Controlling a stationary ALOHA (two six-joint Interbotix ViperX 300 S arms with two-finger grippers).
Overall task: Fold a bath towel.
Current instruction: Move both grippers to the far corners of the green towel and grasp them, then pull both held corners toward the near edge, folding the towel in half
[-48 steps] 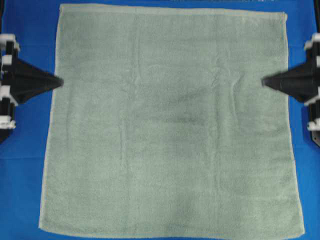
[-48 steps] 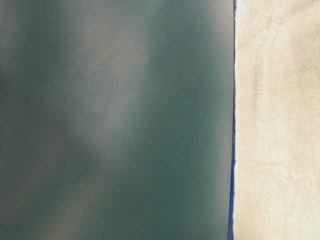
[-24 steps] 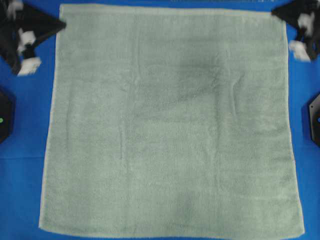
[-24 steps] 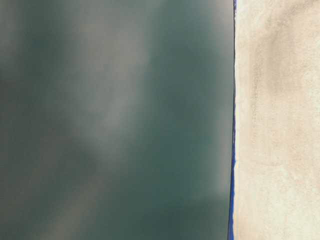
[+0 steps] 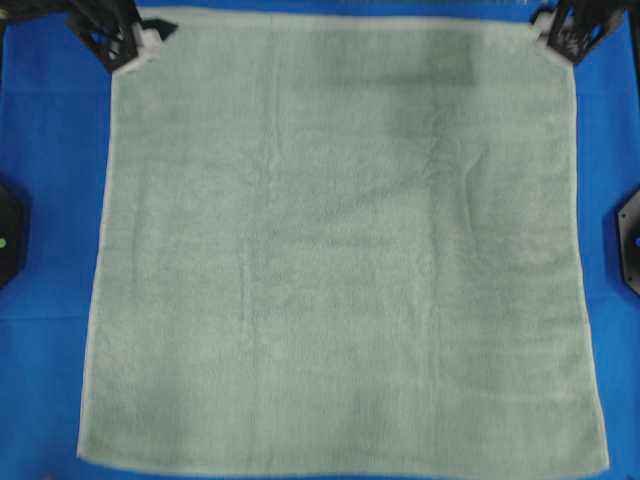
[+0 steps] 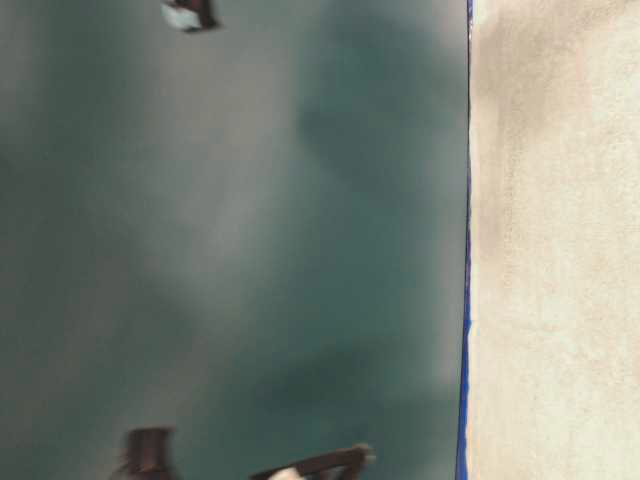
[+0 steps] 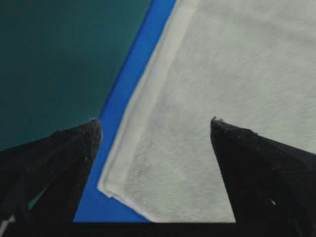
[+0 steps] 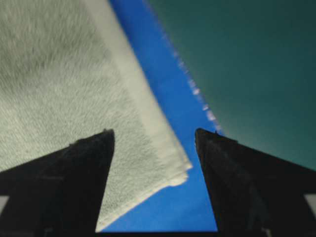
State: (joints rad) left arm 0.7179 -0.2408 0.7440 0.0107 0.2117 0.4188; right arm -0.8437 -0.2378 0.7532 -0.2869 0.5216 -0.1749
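Straddling the two far corners of the bath towel (image 5: 340,260), both grippers stand with jaws wide apart.
Left gripper (image 7: 154,124) frames one hemmed corner, right gripper (image 8: 154,132) the other; nothing is gripped, and the towel lies flat on the blue cloth (image 5: 45,230).

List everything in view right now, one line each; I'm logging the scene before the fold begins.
bath towel: one, pale sage green, spread flat and unfolded across most of the blue surface.
blue surface: one, bright blue, under the towel, showing along its sides.
dark teal backdrop: one, beyond the blue surface's far edge.
black arm bases: two, at the left and right edges of the overhead view.
left gripper: one, black fingers open, straddling the towel's far left corner.
right gripper: one, black fingers open, straddling the towel's far right corner.
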